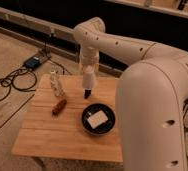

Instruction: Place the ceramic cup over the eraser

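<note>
The ceramic cup (89,81) is a small white cylinder held in the air at the end of my arm. My gripper (88,74) is shut on it over the back middle of the wooden table (62,136). The eraser (87,93), a small dark block, stands on the table right under the cup. The cup's lower end is at the eraser's top, and I cannot tell whether they touch. The white arm reaches in from the right and hides the table's right side.
A clear bottle-like object (56,84) stands at the table's back left. A reddish-brown oblong object (59,106) lies in front of it. A black bowl (86,116) with a white flat square piece (97,119) sits right of centre. Cables (7,85) and a box (33,62) lie on the floor at left.
</note>
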Robot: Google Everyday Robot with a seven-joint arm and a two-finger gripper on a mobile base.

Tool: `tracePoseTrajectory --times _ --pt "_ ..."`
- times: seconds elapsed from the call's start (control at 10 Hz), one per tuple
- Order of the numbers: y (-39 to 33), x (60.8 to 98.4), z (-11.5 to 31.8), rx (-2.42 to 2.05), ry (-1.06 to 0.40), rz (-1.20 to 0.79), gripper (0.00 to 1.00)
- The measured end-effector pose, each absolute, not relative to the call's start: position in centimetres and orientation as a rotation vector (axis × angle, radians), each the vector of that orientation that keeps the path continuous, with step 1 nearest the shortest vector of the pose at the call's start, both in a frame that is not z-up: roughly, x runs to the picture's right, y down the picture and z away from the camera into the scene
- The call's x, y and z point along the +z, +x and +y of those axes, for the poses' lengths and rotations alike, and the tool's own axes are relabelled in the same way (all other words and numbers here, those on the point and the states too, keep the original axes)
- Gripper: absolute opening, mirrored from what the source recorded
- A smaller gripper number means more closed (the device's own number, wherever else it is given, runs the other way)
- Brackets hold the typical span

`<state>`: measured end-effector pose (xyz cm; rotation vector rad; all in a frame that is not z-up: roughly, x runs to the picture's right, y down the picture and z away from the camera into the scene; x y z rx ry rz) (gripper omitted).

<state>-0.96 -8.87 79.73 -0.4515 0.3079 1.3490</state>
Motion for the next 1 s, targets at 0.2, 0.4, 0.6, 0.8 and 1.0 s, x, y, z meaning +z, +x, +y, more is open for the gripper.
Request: tracePoseTrajectory --times 0.2,0.4,0.6,0.8,1.0 --pt "-1.2 81.2 -7.8 1.351 -0.484 0.292 0.0" --pt "-1.4 83.1 -6.5 1.345 -0.516 0.272 0.0" --pt "-1.4 84.6 -5.3 1.331 -0.534 0.267 0.0" --pt "-1.2 85.9 -4.2 1.314 -0.54 0.271 0.01" --pt "-1.3 87.4 -3.2 1.282 -0.536 0.271 0.2"
